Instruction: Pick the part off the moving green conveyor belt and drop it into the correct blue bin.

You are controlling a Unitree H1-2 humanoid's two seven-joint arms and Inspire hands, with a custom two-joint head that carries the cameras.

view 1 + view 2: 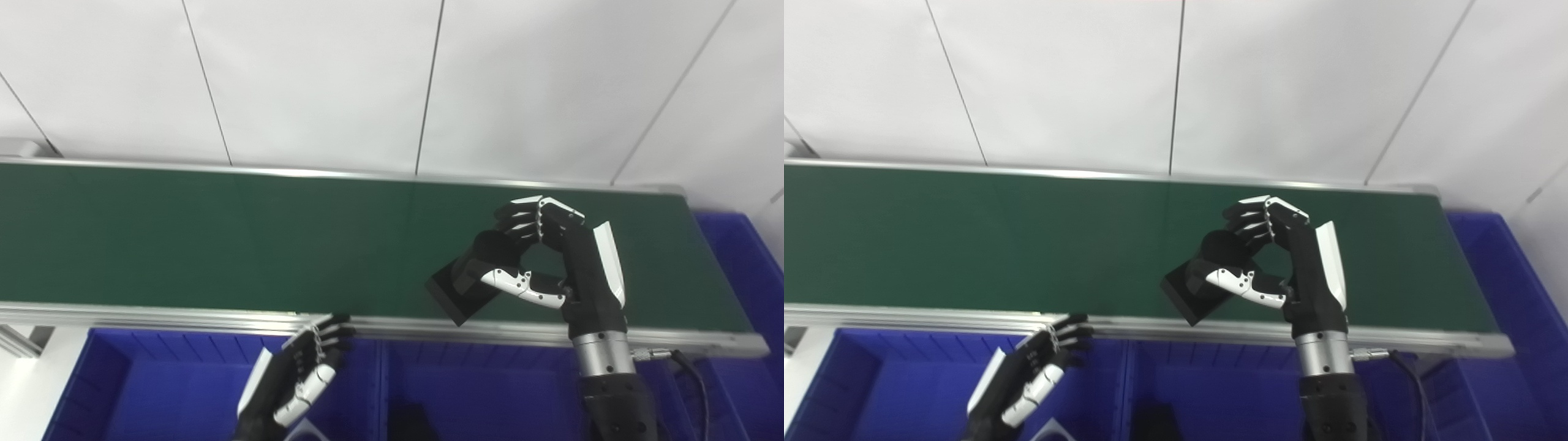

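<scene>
**Right hand grips the black part above the belt's near edge**

The right hand [554, 257] stands upright over the green conveyor belt [245, 239], its fingers [520, 220] curled over the top of a black part [462, 288] and its thumb [520, 286] pressed across the part's near face. The part is clasped between them and tilted, its flat lower corner jutting down and to the left of the thumb, just above the belt's near metal rail [184, 315]. Whether that corner touches the belt or hangs a little clear of it is hard to judge from either head view.

The left hand [300, 373] is low, on the near side of the rail, its fingertips [334, 324] reaching up to the rail's edge. Its fingers are loosely bent and a little apart, and it holds nothing. Beneath its palm lies the left blue bin [135, 380]; to the right of its fingers, past a dividing wall, is the middle blue bin [478, 386], which sits directly below the right hand's wrist. A dark shape rests low in that bin, too cut off to identify. Beyond the back of the right hand, at the belt's far right end, stands another blue bin [744, 257].
</scene>
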